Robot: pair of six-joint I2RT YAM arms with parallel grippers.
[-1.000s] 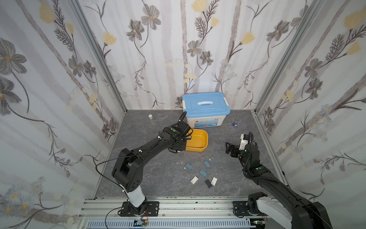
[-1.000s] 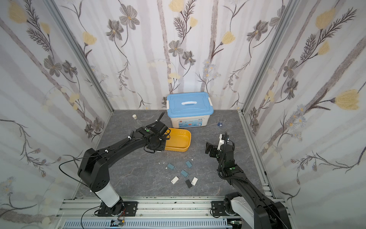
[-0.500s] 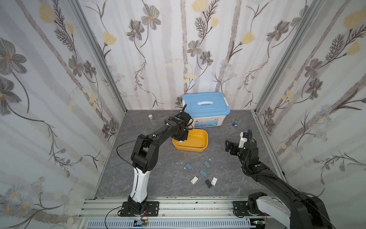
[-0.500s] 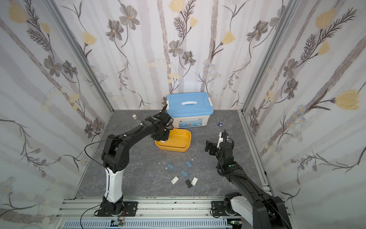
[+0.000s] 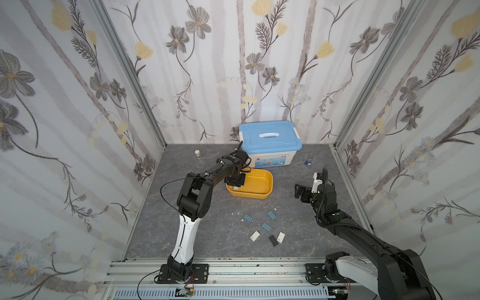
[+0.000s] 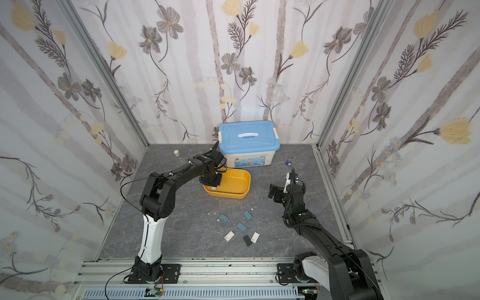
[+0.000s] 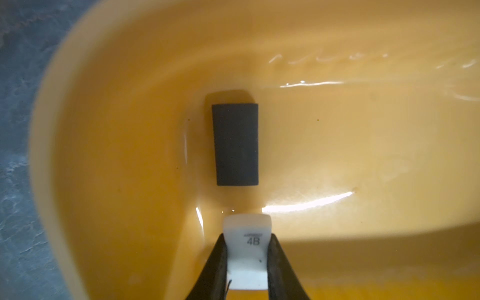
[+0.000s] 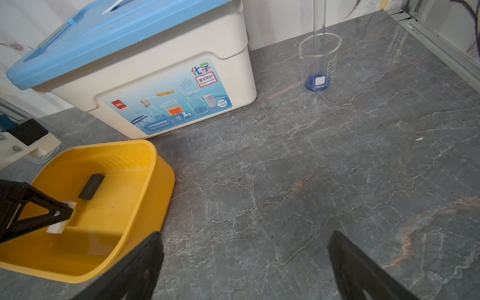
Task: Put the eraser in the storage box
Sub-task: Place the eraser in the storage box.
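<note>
The yellow-orange storage box (image 5: 259, 193) (image 6: 233, 193) sits in front of the white bin. My left gripper (image 7: 246, 236) (image 5: 235, 183) hangs over the box's left end, shut on a white eraser (image 7: 248, 226) (image 8: 61, 223) marked 4B. The eraser is just above the box floor (image 7: 104, 130). A black eraser (image 7: 235, 144) (image 8: 91, 186) lies flat inside the box (image 8: 145, 181). My right gripper (image 8: 245, 233) (image 5: 298, 191) hovers open above bare table to the right of the box, with nothing between its fingers.
Several loose erasers, blue (image 5: 248, 217), white (image 5: 255, 235) and black (image 5: 273, 240), lie on the table nearer the front. A white bin with a blue lid (image 5: 270, 145) stands at the back. A beaker (image 5: 308, 159) is to its right and a small flask (image 5: 199, 158) to its left.
My left arm has raised its elbow and carried the gripper from beside the box's left edge to over its left end. The right arm has barely moved.
</note>
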